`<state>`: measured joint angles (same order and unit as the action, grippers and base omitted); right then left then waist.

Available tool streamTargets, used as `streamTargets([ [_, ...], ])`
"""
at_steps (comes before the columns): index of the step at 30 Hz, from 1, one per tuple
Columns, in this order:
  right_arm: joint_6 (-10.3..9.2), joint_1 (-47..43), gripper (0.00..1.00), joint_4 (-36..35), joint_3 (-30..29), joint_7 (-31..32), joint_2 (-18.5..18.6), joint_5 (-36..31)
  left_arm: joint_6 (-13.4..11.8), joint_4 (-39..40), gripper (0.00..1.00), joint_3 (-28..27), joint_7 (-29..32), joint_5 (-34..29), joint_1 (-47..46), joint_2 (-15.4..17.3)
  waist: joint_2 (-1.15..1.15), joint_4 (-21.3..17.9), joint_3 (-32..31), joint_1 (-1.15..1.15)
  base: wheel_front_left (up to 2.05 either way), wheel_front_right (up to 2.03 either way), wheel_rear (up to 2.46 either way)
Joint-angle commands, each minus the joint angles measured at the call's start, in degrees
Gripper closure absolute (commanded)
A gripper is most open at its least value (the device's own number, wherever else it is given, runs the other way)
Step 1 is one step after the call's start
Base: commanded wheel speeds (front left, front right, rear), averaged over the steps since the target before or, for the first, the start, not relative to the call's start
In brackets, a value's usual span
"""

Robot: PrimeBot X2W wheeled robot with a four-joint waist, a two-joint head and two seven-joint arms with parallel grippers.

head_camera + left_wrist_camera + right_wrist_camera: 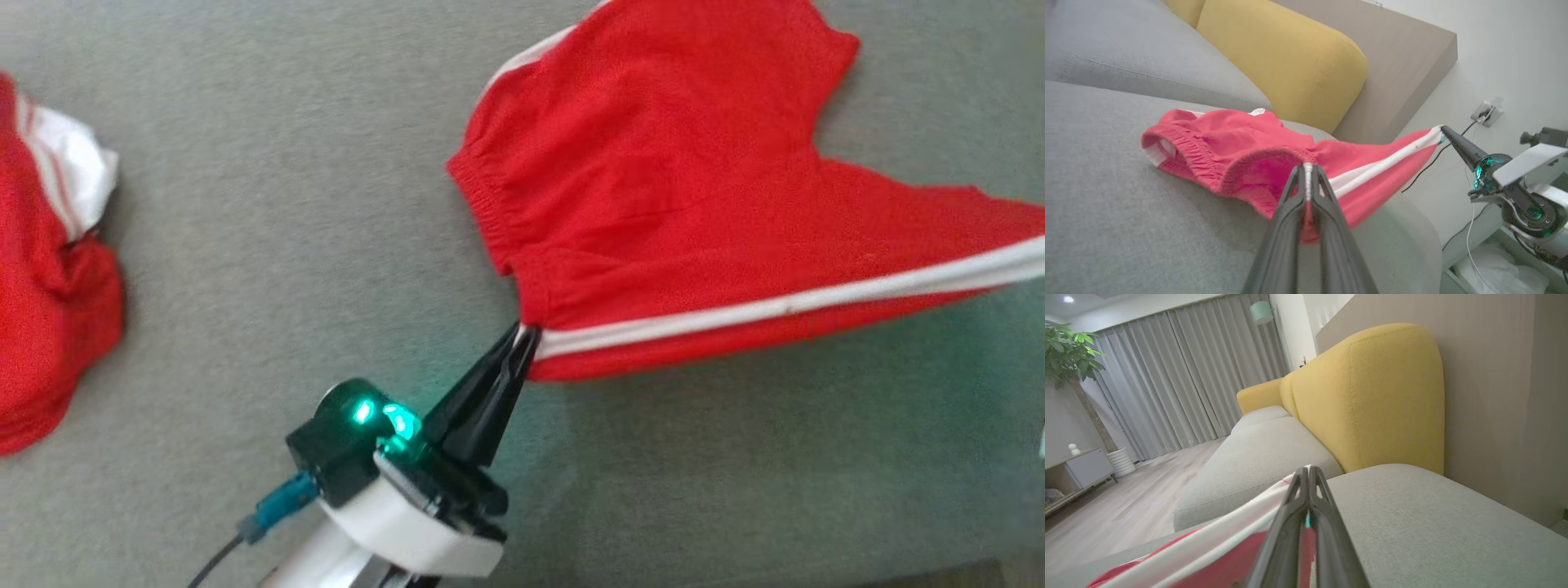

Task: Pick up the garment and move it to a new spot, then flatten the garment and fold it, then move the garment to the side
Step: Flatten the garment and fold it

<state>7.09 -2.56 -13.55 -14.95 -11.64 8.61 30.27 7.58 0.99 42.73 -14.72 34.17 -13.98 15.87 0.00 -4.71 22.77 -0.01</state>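
Garment [669, 188]: red shorts on the grey sofa seat [245, 204], right of centre in the head view. The far side lies on the cushion, and the near striped edge is lifted and drawn out between the two grippers.
Left gripper [525, 333]: its fingers are pressed together on the waistband corner, exactly where the white side stripe [775, 306] begins.
Right gripper [1442, 130]: it is clamped on the other end of that stripe at the leg hem, out past the seat's edge (clearest in the left wrist view).
Why held so: pinching both ends of one side seam lets the arms pull that edge into a straight line. I judge this to be the carrying or spreading grip, with flattening yet to come.
Fabric: thin, matte and soft. It hangs slack below the stripe and creases easily.
Waistband [482, 204]: gathered elastic, puckered into fine ribs, with the mouth gaping open toward the left wrist camera.
Shape: two short legs with a V notch between them at the upper right of the head view.
Sofa: the seat is a coarse grey weave that probably gives the cloth some drag. Behind it sits a rounded yellow back cushion [1290, 61] with stitched seams.
Other cloth: a second red-and-white bundle [49, 269] lies crumpled at the far left, well apart (it seems to be no part of this grip).
Risk: both holds are small pinches, so a hard pull could slip the hem free.
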Motion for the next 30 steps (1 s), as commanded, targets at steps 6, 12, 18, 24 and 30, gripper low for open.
streamTargets([
  [6, 0.4, 13.0, 1.0, 4.4, 2.9, 7.3, 5.5, -1.2, -0.1, -1.6, 1.0, -2.6, 0.0, 9.5, -9.2, -4.3, 0.0, 5.4, 3.0, 0.01, 0.0, 0.0, 0.0],
  [12, 0.4, 29.3, 1.0, 15.9, 5.8, 12.1, 9.5, -3.5, -0.1, -10.1, 1.0, -2.9, 1.8, 18.1, -20.2, -8.6, 0.0, 8.6, 6.7, 0.01, 0.0, 0.0, 0.0],
  [18, 0.4, 41.7, 1.0, 27.4, 10.2, 14.9, 11.8, -6.5, -0.1, -18.8, 1.0, -3.0, 3.8, 24.2, -28.1, -11.4, 0.0, 10.8, 9.3, 0.01, 0.0, 0.0, 0.0],
  [24, 0.4, 49.1, 1.0, 36.0, 13.6, 14.7, 12.2, -9.0, -0.1, -23.4, 1.0, -2.4, 4.7, 28.8, -32.5, -12.5, 0.0, 11.8, 10.9, 0.01, 0.0, 0.0, 0.0],
  [30, 0.4, 54.1, 0.31, 43.5, 17.2, 13.4, 12.3, -8.8, -0.1, -26.2, 0.0, 1.2, 4.6, 31.3, -35.9, -12.8, 0.0, 12.6, 11.8, 0.01, 0.0, 0.0, 0.0],
])
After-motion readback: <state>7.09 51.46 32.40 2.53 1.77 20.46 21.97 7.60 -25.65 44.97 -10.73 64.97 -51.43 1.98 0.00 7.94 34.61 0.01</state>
